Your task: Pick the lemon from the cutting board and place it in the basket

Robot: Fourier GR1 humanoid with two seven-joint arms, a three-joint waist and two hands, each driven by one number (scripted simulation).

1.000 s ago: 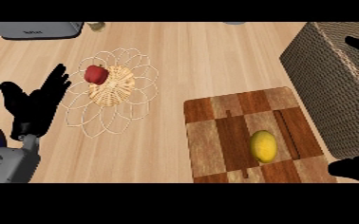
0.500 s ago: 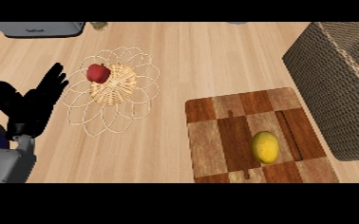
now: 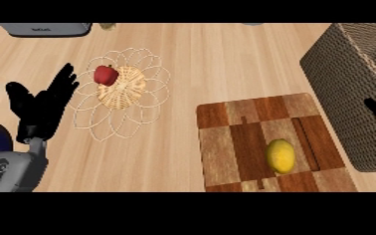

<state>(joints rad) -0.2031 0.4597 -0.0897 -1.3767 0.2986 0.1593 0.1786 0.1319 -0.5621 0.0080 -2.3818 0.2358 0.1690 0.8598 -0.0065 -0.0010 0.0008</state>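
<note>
basket [image 3: 126, 93] just right of left hand [image 3: 43, 107], fruit [image 3: 106, 74] in it; cutting board [image 3: 235, 144] well right of hand, lemon [image 3: 280, 155] on it; wicker box [image 3: 345, 89] farther right.

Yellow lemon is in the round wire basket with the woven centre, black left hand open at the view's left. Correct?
Not quite. The head view shows the yellow lemon lying on the checkered wooden cutting board, not in the round wire basket. The black left hand is indeed open at the view's left.
</note>
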